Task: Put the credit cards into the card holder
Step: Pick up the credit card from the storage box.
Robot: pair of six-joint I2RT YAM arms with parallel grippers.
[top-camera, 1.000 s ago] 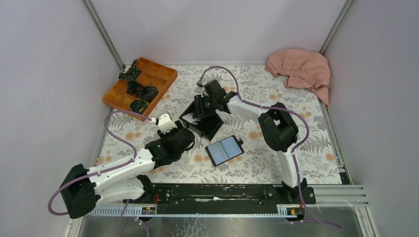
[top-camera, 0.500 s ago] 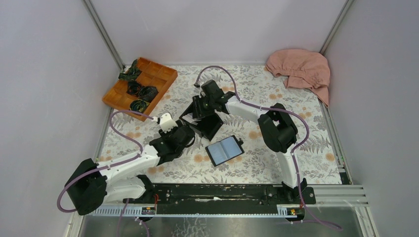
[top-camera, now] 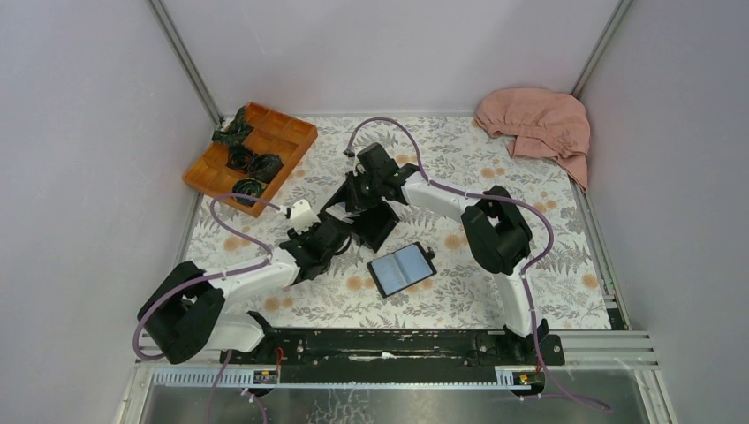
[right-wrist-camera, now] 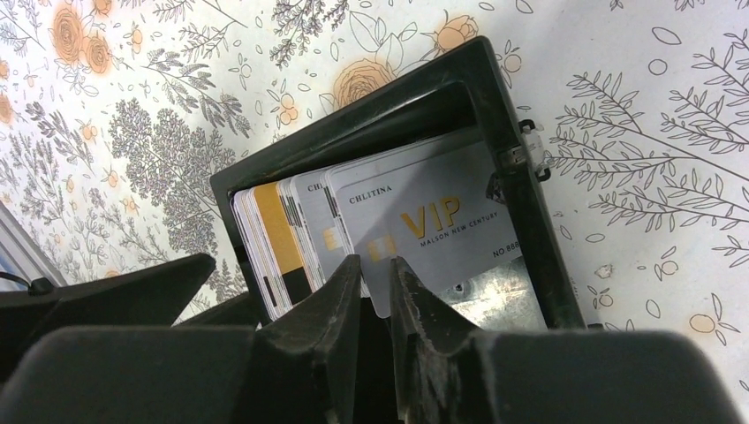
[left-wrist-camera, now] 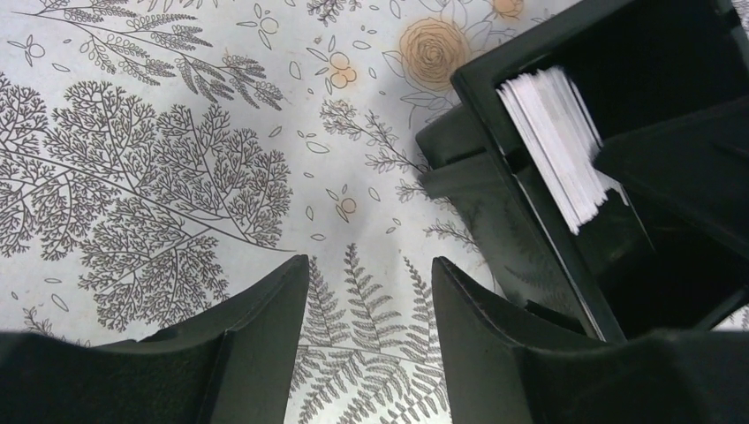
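I am reading the right tool (right-wrist-camera: 375, 262) as pinching the frontmost of the credit cards (right-wrist-camera: 424, 221), which are standing in the black box (right-wrist-camera: 521, 203). The card holder (top-camera: 402, 269) is lying open, lower right of that box. The left tool (left-wrist-camera: 369, 262) is hanging spread.

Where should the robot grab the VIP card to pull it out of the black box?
Pinch the VIP card by its free edge, the one nearest the right end effector, coming in through the open top of the black box. The cards stand packed on edge, walled all round, so only that edge is reachable.
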